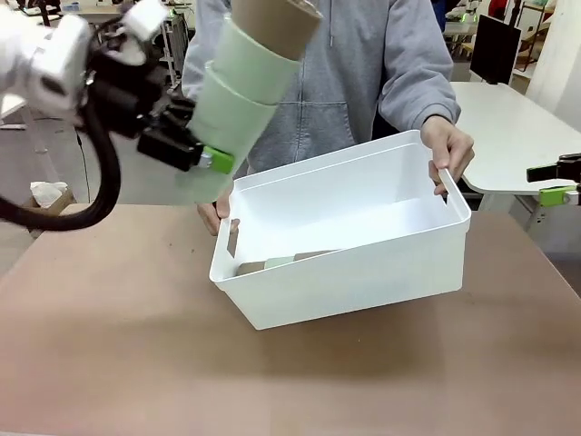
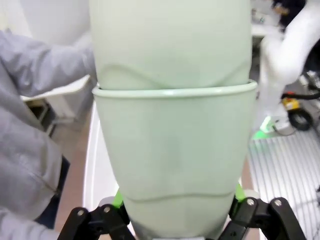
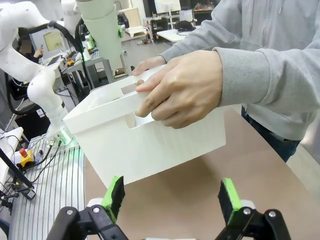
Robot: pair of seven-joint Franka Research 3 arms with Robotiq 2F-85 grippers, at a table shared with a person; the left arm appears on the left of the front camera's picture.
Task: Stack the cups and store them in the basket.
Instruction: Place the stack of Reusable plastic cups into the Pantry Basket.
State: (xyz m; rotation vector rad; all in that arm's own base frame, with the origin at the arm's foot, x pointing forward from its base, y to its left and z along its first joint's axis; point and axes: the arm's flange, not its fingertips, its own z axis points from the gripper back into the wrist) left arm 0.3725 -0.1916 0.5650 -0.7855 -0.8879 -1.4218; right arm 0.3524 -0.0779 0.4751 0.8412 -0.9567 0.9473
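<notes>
basket (image 1: 363,263) – tilted toward you, held by the person's hands (image 1: 451,150) at both handle slots, cups lying inside | left gripper (image 1: 195,154) clamped on nested cup stack (image 1: 241,100), held above basket | right gripper (image 3: 172,197) spread wide, holding nothing

Left gripper (image 1: 207,159) raised, jaws clamped; right gripper (image 3: 171,197) jaws apart.

A robotics lab: beyond the brown table (image 1: 136,363), a white desk (image 1: 517,127) carries a dark monitor (image 1: 495,47); beside the table, cables and a red emergency-stop button (image 3: 22,152) lie on a metal grate floor (image 3: 50,195).
</notes>
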